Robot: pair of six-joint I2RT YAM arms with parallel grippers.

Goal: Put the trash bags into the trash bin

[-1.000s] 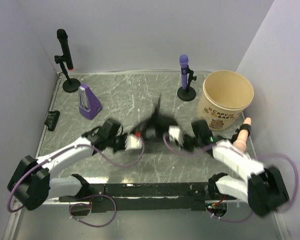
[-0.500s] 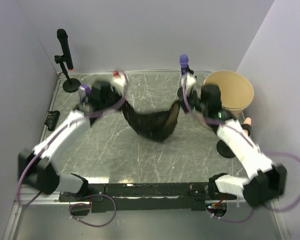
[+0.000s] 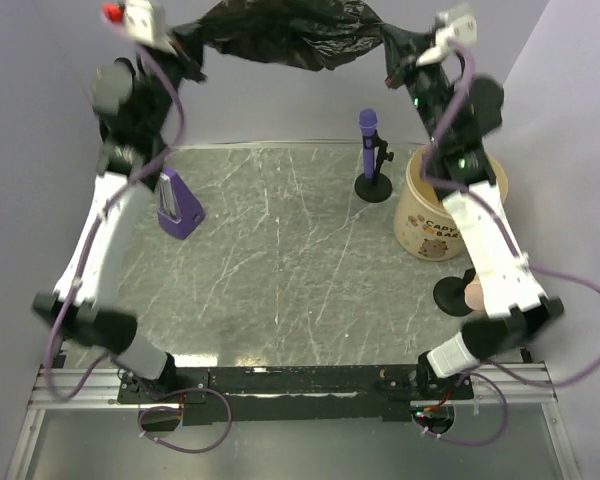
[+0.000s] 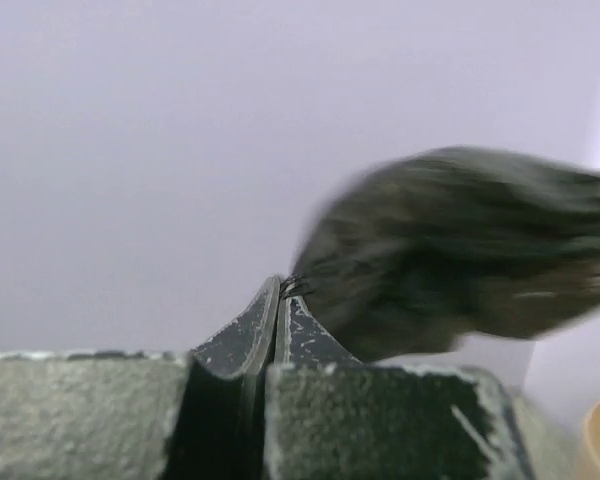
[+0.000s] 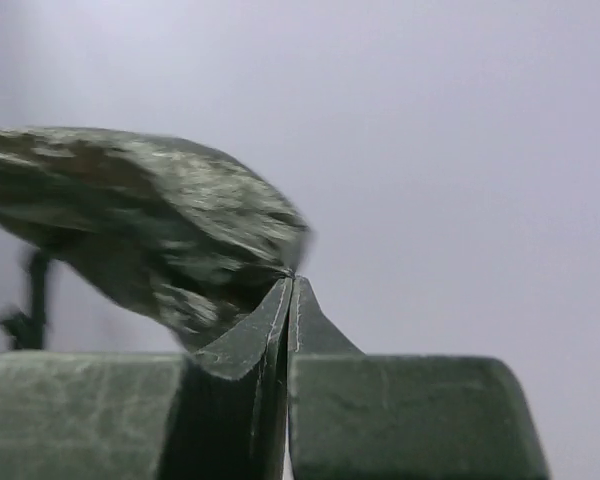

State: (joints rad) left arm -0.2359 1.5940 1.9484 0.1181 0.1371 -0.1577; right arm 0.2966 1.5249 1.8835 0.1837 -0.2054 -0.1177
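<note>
One black trash bag [image 3: 290, 30] hangs stretched high above the table, near the back wall, between both raised arms. My left gripper [image 3: 186, 42] is shut on its left end and my right gripper [image 3: 394, 48] is shut on its right end. In the left wrist view the closed left gripper [image 4: 280, 285] pinches the film, and the blurred bag [image 4: 450, 250] trails off to the right. From the right wrist, the right gripper [image 5: 289, 282] grips the bag [image 5: 150, 215] on its left. The tan trash bin [image 3: 453, 200] stands upright at the back right, below the right gripper.
A purple microphone on a black stand [image 3: 368, 150] is just left of the bin. A purple metronome [image 3: 178, 205] stands at the left. A pink object on a black base [image 3: 460, 292] sits in front of the bin, close to my right arm.
Both arms rose from low over the table to high near the back wall. They spread apart, lifting the trash bag off the table and pulling it out wide.
</note>
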